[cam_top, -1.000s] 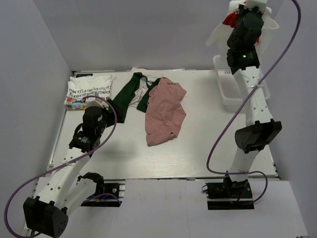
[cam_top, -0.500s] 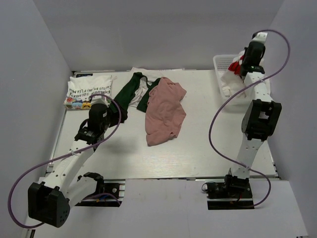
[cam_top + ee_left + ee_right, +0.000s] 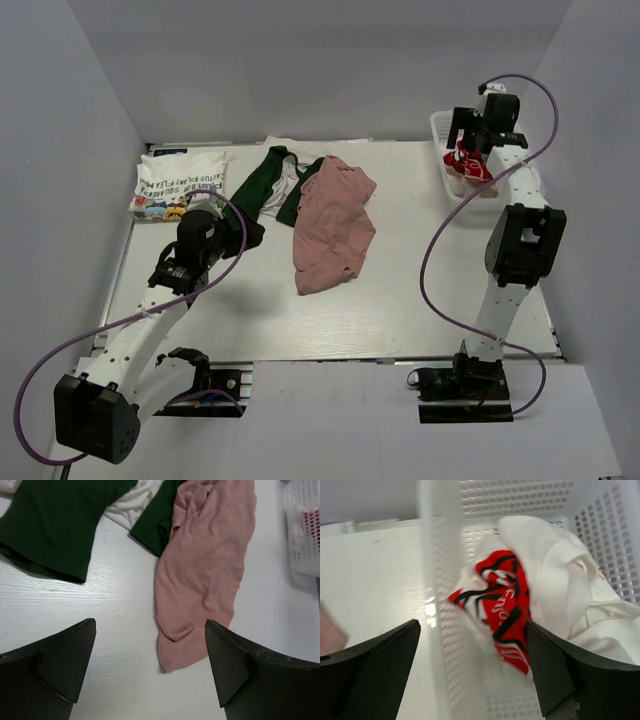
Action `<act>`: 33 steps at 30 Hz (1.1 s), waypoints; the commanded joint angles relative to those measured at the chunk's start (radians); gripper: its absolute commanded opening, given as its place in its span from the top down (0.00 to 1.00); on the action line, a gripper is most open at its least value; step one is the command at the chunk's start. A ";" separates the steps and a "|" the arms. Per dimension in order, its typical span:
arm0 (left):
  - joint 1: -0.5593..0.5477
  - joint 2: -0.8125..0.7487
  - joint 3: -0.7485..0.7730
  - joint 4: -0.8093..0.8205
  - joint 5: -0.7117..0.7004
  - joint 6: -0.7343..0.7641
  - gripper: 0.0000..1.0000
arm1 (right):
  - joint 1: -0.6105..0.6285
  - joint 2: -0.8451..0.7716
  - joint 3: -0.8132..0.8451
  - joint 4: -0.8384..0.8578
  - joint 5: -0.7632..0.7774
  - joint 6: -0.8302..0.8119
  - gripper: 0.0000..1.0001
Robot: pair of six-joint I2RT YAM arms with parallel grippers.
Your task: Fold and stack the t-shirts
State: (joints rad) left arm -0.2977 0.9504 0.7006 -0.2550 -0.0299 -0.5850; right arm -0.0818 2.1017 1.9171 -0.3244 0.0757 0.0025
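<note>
R gripper, wide open & empty, we read as over basket, having just released red-graphic shirt inside; L gripper, also open/empty, hovers well left of basket.

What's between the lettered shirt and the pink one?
The green-sleeved shirt lies between the lettered shirt and the pink shirt, touching the pink one. Clear in the top view.

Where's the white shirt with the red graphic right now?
Top view, far right: the red-graphic shirt lies bunched inside the white basket, directly under the open right pincer.
</note>
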 commanded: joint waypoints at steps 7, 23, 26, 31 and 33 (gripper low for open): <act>-0.004 -0.047 0.014 -0.049 0.076 -0.003 0.00 | 0.332 -0.322 -0.317 0.139 -0.269 -0.033 0.10; -0.004 -0.091 0.005 -0.093 0.048 -0.030 0.00 | 0.605 0.116 -0.078 0.056 -0.088 0.056 0.44; -0.004 -0.091 0.005 -0.093 0.057 -0.042 0.00 | 0.610 0.081 -0.041 0.018 -0.034 0.071 1.00; -0.004 -0.082 0.005 -0.084 0.067 -0.042 0.00 | 0.594 -0.191 -0.073 0.053 0.106 0.030 1.00; -0.004 -0.072 0.005 -0.075 0.067 -0.042 0.00 | 0.593 -0.270 -0.050 0.051 0.220 0.031 1.00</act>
State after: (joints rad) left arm -0.2985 0.8764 0.7002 -0.3367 0.0273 -0.6220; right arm 0.5266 2.0624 1.8046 -0.3462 0.1101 0.0433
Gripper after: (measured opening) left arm 0.997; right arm 0.224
